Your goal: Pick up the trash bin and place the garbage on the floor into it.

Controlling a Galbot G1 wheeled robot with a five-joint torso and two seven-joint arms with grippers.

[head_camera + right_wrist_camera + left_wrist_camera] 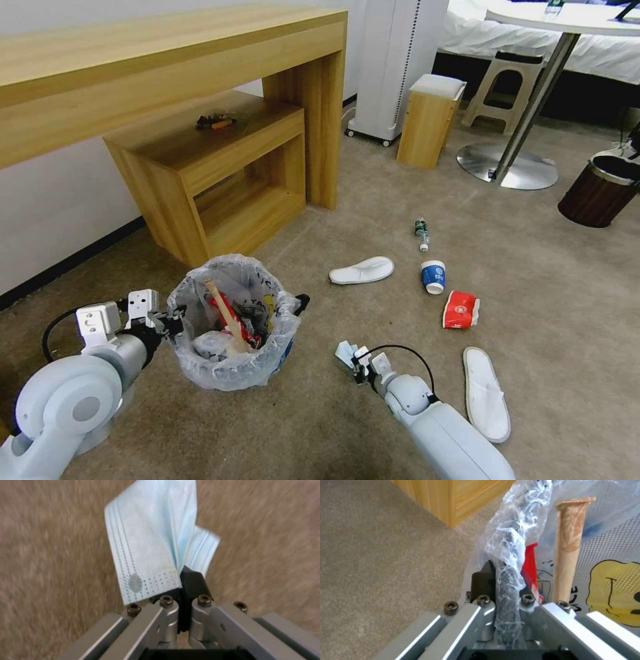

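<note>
The beige-tan short-pile carpet floor (547, 280) carries the small round light-coloured trash bin (233, 327), lined with a crinkled translucent plastic bag, near the wooden shelf unit (213, 173). The left gripper (175, 321) has its jaws pinching the bin's rim. Two white slippers (362, 271), a red paper cup (460, 310) and a blue paper cup (433, 275) lie on the carpet. The right gripper (353, 360) hangs above the floor, jaws pinching a pale blue pleated face mask (156, 542).
</note>
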